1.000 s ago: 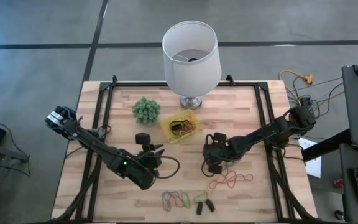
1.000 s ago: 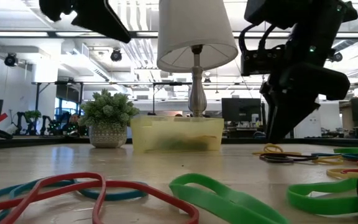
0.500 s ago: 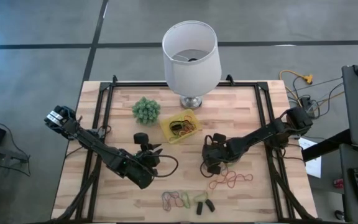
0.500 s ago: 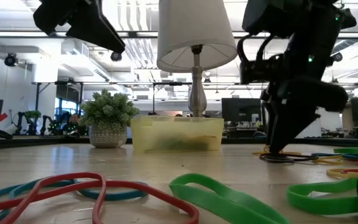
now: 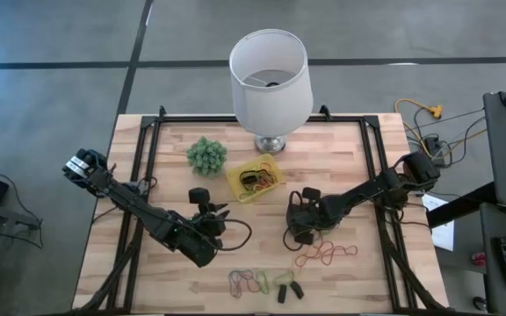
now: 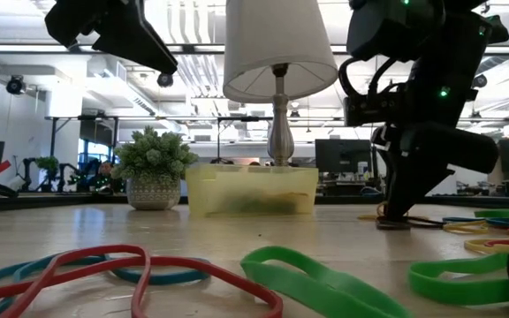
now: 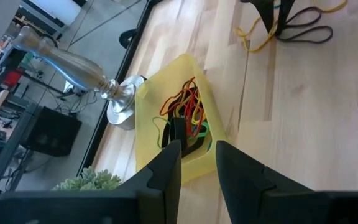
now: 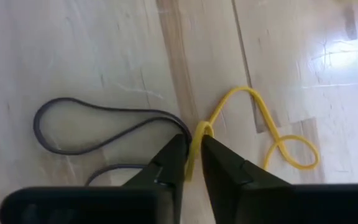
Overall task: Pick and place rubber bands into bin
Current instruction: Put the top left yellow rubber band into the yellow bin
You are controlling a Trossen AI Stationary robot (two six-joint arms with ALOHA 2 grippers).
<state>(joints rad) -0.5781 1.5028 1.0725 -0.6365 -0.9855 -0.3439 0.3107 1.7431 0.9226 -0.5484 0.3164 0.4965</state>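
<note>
My right gripper (image 8: 193, 163): down at the table (image 5: 358, 158), right of centre, fingers nearly together and pinching a yellow band (image 8: 253, 127) between the tips. Band still lies flat on the wood; only the pinched strand is in my grip.
Black band (image 8: 98, 127): just beside the same fingertips, touching the yellow one where they cross.
In the low view the right gripper (image 6: 396, 216) stands with its tips on the tabletop.
Loose bands (image 5: 328, 254): an orange and red cluster near the right gripper, toward the front edge.
More bands (image 5: 253, 281): red, green and others at the front edge, centre, with small dark stubby pieces (image 5: 290, 290) beside them.
Bin (image 5: 255, 178): yellow tray, between the lamp (image 5: 271, 79) base and the right gripper, already holding red, orange, yellow and black bands.
Plant (image 5: 206, 154): just left of the bin.
My left gripper (image 7: 197, 165): raised above the table left of centre, fingers slightly apart, nothing between them, pointing toward the bin (image 7: 151, 124).
</note>
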